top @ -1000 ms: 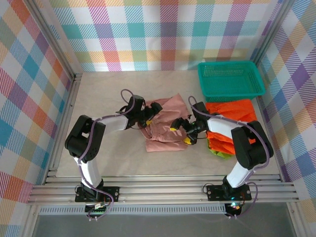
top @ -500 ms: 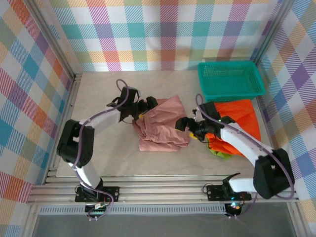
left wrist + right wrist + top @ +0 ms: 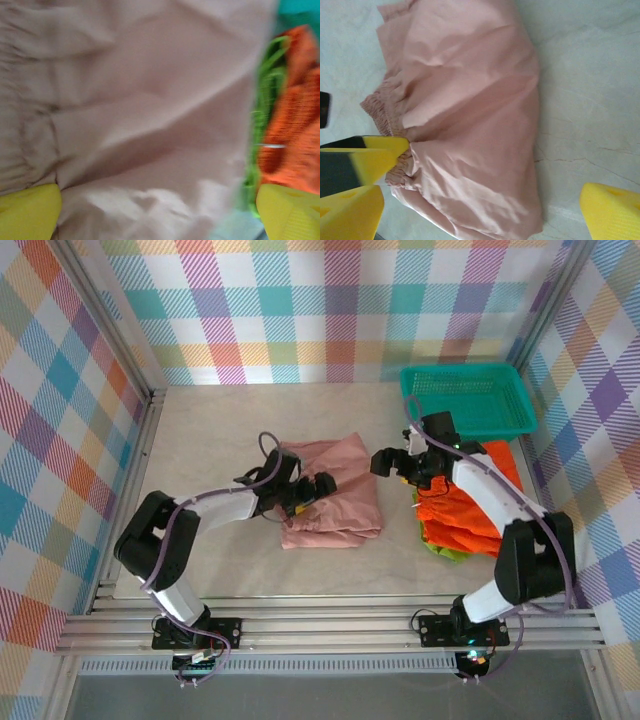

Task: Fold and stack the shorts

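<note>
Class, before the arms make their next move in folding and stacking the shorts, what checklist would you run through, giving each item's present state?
1. Left gripper open: ok.
2. Right gripper open: ok.
3. Pink shorts folded: ok.
4. Orange shorts lying on green shorts: ok.
5. Pink shorts on that stack: not ok, they lie on the table beside it.

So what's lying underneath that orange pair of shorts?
A lime green pair lies under the orange shorts: just a strip pokes out along the left edge and at the near left corner. The rest is covered, so its fold and anything beneath it can't be seen.
</note>
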